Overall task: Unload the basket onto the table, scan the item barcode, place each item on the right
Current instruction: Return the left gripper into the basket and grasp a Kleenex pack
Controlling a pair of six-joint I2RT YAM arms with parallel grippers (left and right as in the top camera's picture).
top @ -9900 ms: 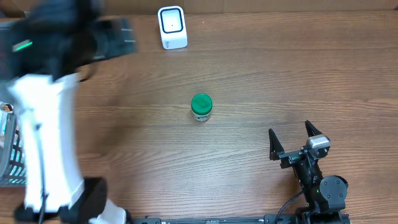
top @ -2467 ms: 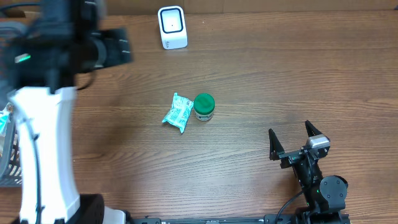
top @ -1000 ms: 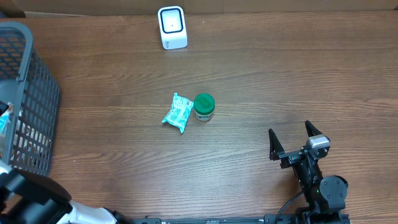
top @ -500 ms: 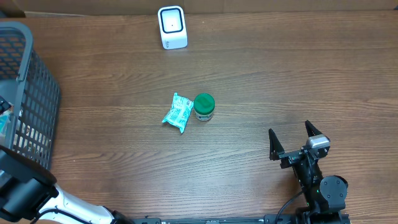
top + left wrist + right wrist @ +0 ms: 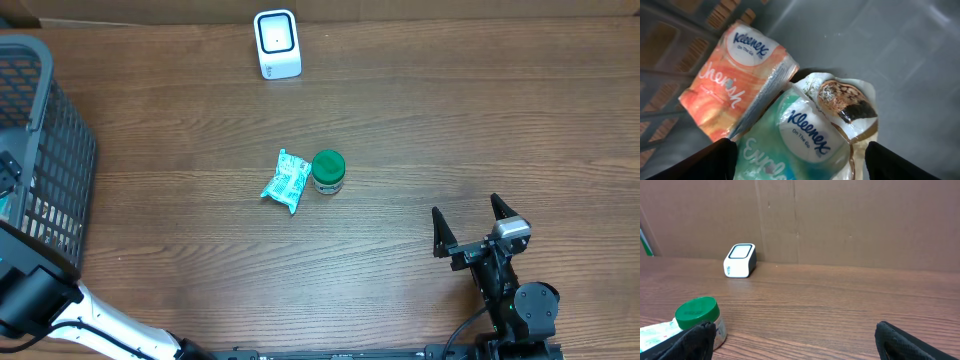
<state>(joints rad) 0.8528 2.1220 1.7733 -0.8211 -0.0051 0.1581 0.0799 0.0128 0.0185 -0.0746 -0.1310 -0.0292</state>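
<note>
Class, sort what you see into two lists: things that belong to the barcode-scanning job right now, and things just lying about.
Belongs to the job: white scanner; grey basket; orange Kleenex pack and teal Kleenex pack inside it; open left gripper above them.

Lying about for now: green-lidded jar; tissue pack beside it; empty right gripper.

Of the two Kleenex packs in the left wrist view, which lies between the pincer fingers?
The teal Kleenex pack, centred under the open left pincer; the orange Kleenex pack lies off toward the upper left.
</note>
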